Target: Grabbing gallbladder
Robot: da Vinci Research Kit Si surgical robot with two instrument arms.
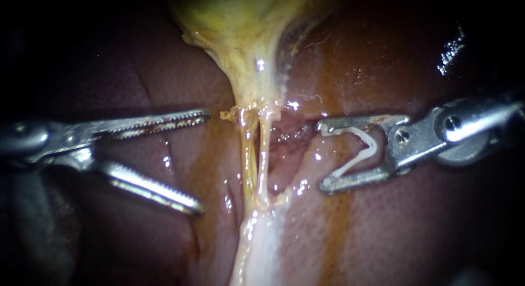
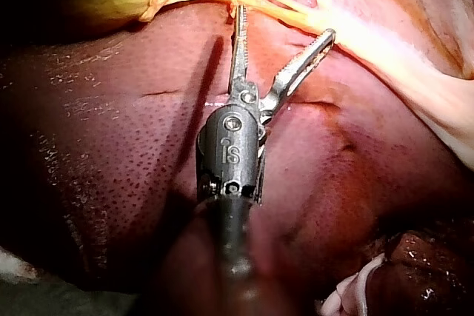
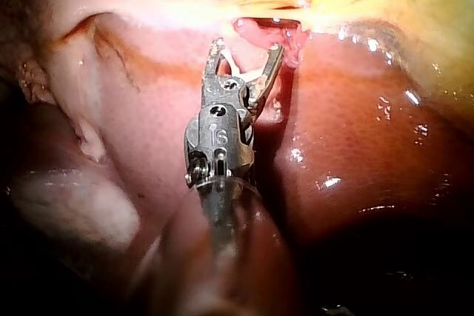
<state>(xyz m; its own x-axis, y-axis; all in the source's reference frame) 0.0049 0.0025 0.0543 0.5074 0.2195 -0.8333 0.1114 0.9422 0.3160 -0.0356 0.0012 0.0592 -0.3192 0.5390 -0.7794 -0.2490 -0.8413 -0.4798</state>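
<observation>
The left instrument has its hand spread, serrated steel jaws apart, left of two glistening tubes. The right instrument has its hand pinching a bent white clip; the slick yellow gallbladder lies far, beyond the tubes.

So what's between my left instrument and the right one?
Two thin tubes from the gallbladder, over liver, in the endoscope view; right instrument holds a clip.

Surgical lab, exposed liver, gallbladder
</observation>
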